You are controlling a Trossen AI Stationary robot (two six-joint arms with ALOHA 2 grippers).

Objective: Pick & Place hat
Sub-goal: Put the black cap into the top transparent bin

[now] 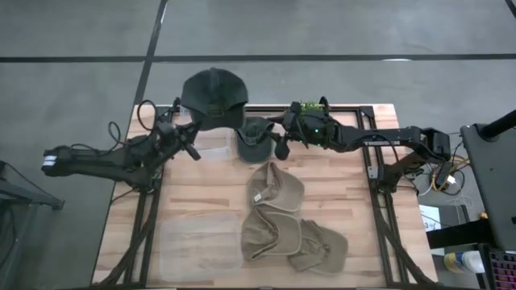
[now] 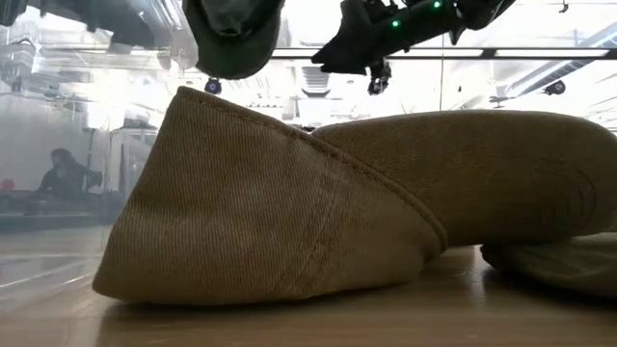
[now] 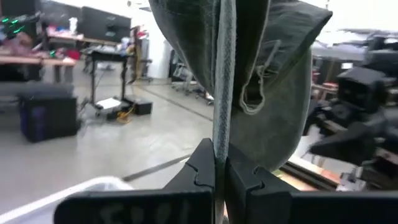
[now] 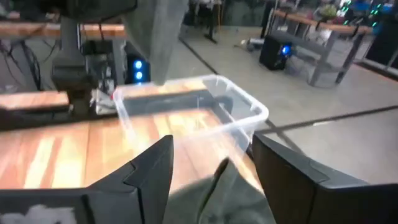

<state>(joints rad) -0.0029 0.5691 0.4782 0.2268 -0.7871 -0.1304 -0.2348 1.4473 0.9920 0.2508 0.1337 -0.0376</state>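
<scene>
Left wrist view: left end effector (image 3: 219,177) pinches the dark hat (image 3: 261,81), hanging vertically, crown uppermost.

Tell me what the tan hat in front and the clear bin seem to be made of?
The tan hat looks like ribbed cotton, perhaps corduroy: fine parallel ridges, matte surface, stitched seams. The clear bin looks like thin transparent plastic: glossy, see-through walls with a rolled rim.

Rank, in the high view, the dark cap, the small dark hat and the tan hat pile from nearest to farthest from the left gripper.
From the left gripper:
1. Dark cap, clamped in its fingers, at the table's far edge.
2. Small dark hat, toward the middle, under the right gripper.
3. Tan hat pile, on the near half of the table.
</scene>
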